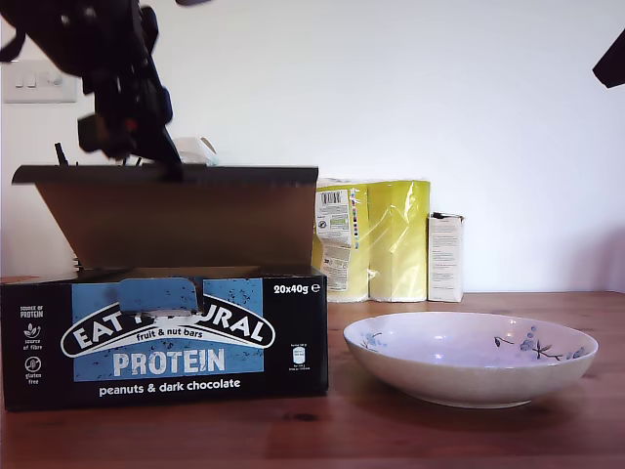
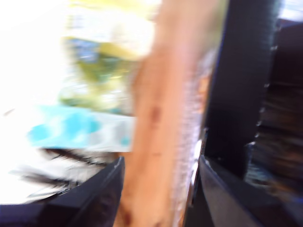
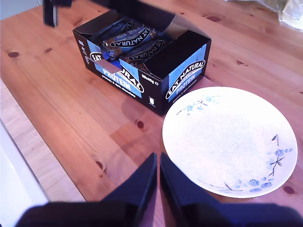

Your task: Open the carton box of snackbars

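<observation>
Exterior view, going from its left to its right. Light switch [image 1: 39, 82] on the white wall, upper left of the exterior view. Below and in front of it, a dark arm comes down to the lid [image 1: 176, 210] of the carton box [image 1: 166, 337]. The first wrist view shows the wooden table between its two dark fingers [image 2: 90, 198], so this is my first gripper [image 1: 146, 147]. It is at the raised lid, jaws wide apart and not gripping the card; that view is badly blurred.

The carton box stands on the wooden table [image 1: 469, 440] at the exterior view's left, blue label facing the camera. Its lid is lifted, the edge about level, brown inside showing. The second wrist view shows the box open with wrapped snack bars [image 3: 135, 42] lying inside.

Just beside the box, toward the exterior view's right, a white bowl [image 1: 471, 357] with blue flower print sits on the table, close to the box; contact cannot be told. Behind it, near the wall, a yellow wrapped pack of rolls [image 1: 376, 239], then a small white upright carton [image 1: 445, 256] just beside that.

My second gripper [image 3: 158, 182] is above the table edge near the bowl, fingers nearly together, holding nothing. A dark piece of an arm [image 1: 610, 61] shows at the exterior view's upper right edge.
</observation>
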Controlling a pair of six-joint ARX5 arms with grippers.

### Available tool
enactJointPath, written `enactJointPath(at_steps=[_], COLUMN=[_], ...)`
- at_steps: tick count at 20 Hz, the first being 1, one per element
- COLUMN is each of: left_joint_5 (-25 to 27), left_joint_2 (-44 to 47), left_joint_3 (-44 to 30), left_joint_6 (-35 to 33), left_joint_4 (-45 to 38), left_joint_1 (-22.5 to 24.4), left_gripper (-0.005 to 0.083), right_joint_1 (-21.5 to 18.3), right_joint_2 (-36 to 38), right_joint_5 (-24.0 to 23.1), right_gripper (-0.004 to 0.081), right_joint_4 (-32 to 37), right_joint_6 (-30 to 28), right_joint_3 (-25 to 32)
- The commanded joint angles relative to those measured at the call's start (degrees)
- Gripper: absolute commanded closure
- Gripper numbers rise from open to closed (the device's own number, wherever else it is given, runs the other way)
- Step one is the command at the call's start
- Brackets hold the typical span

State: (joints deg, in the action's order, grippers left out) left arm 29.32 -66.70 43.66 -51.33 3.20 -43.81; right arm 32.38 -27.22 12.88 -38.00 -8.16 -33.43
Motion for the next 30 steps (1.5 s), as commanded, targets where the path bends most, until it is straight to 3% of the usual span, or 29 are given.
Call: enactJointPath(at_steps=[1, 6, 8, 9, 12, 13, 21, 30], left_joint_5=[0.1, -1.1, -5.6, -8.9, -17.8, -19.9, -19.8, -19.8], left_joint_2=[0.9, 5.6, 7.3, 7.9, 7.7, 7.3, 7.1, -1.6], left_joint_3=[0.5, 1.1, 1.1, 1.1, 0.8, 0.1, -11.1, -11.8], left_joint_6=[1.3, 11.5, 19.2, 22.3, 25.8, 25.8, 20.8, 17.9], left_joint_4=[1.0, 9.5, 16.1, 19.0, 24.3, 24.7, 10.7, 5.4], left_joint_1=[0.0, 0.0, 0.0, 0.0, 0.0, 0.0, 0.0, 0.0], left_gripper=[0.0329, 0.0341, 0.0404, 0.0468, 0.0771, 0.0793, 0.0793, 0.0793], right_joint_1=[0.2, 0.2, 0.2, 0.2, 0.2, 0.2, 0.2, 0.2], right_joint_2=[0.2, 0.2, 0.2, 0.2, 0.2, 0.2, 0.2, 0.2], right_joint_5=[0.1, 0.1, 0.1, 0.1, 0.1, 0.1, 0.1, 0.3], right_gripper=[0.0783, 0.0783, 0.0783, 0.0783, 0.0783, 0.0783, 0.0783, 0.0783], right_joint_4=[0.4, 0.4, 0.4, 0.4, 0.4, 0.4, 0.4, 0.4], right_joint_6=[0.3, 0.3, 0.3, 0.3, 0.3, 0.3, 0.3, 0.6], right_joint_3=[-1.1, -1.1, -1.1, -1.1, -1.1, -1.1, -1.1, -1.1])
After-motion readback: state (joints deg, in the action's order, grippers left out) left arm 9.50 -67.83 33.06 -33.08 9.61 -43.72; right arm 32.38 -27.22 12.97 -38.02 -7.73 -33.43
